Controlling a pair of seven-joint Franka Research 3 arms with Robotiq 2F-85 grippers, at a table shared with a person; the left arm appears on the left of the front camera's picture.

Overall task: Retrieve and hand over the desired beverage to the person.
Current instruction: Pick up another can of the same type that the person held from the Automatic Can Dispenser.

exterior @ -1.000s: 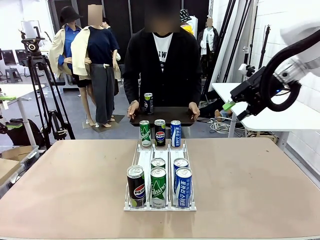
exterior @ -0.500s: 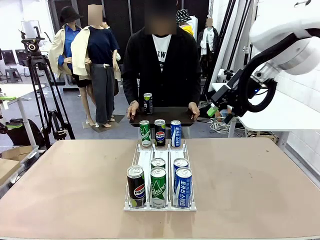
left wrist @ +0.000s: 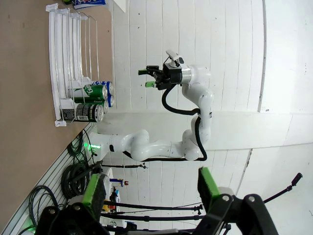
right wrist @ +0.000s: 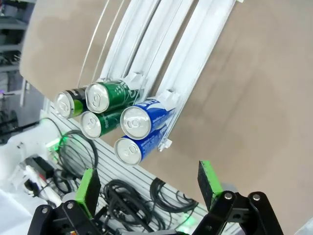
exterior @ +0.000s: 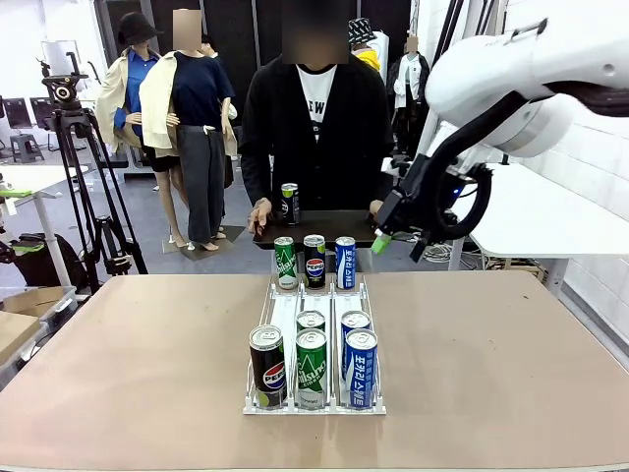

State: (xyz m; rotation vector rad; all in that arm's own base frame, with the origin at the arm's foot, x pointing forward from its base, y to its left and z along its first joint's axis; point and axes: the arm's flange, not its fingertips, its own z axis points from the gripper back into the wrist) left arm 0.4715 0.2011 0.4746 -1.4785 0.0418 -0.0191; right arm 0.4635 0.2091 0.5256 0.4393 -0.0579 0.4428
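- Wide open and empty: right gripper (exterior: 398, 246).
- Well ahead of these jaws, not touched: cans (right wrist: 117, 122) in rack (right wrist: 161, 49).
- Also open and empty: left gripper (left wrist: 151, 193), cans far ahead, off to one side.

Person (exterior: 316, 128) in black jacket stands holding a dark tray (exterior: 334, 225).

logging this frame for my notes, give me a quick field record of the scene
right pincer: open, empty, in the air, picture-right of the rack's far end
left pincer: open, empty
rack: white, three lanes, five upright cans
person: holds a black tray bearing a single can
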